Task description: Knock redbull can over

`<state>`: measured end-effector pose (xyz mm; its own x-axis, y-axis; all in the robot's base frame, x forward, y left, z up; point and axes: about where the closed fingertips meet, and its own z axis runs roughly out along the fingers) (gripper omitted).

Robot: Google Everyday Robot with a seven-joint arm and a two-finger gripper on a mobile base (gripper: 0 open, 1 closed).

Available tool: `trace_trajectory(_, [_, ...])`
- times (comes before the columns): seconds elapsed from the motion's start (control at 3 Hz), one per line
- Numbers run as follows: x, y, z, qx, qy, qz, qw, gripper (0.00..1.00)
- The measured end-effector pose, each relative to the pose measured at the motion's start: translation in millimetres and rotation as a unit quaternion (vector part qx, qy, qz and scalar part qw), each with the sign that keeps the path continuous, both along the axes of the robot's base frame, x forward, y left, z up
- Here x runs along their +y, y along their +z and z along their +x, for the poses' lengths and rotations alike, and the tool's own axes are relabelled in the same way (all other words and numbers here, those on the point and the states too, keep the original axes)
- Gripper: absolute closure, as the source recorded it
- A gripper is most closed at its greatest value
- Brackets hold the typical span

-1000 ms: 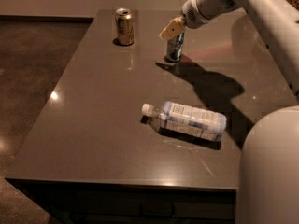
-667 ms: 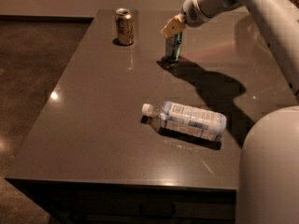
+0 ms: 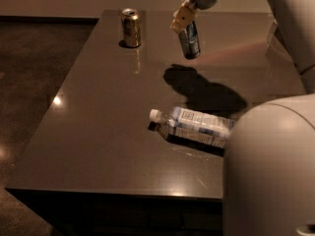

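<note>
Now, my tool [image 3: 183,17] hangs over the far middle of the dark grey, glossy bench [image 3: 98,132], its tan tip right against the upper end of the slim silver-and-blue redbull can [image 3: 190,41]; it is clenched on the can. The redbull can is tilted, its top leaning up and to the left under my tool and its lower end pointing down to the right; blue and silver panels show on its side, but the print is too small to read; its base does not touch the bench. A broad dark shadow [image 3: 206,90] lies on the bench just in front of the can, apart from it.

Off to the left, near the far edge, stands the wider gold metal can [image 3: 131,28], upright, its silver lid and tab showing; its lettering is not legible; it is well apart from the redbull can. Nearer to me lies a clear plastic bottle [image 3: 197,126] on its side, white cap pointing left, with a white-and-blue label whose rows of fine print I cannot read; its right end is hidden behind my white rounded body [image 3: 270,171] at the near right.
</note>
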<state>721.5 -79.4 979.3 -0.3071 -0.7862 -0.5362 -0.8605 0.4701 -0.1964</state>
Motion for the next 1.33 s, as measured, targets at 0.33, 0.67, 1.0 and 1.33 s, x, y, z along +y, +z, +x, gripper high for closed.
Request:
trace_trajectory(0.33, [-7,-11,-39,0.055,0.049,-0.109,0.9913,1.0])
trace_trajectory(0.67, [-8,-26,-50,0.077,0.074,-0.161,0.9811,1.0])
trace_trajectory(1.0, [-5,-41,-57,0.089,0.101,-0.198,0.9709,1.0])
trace_trajectory(1.33, [1,-53,-66,0.096,0.128,-0.223,0.9616,0.84])
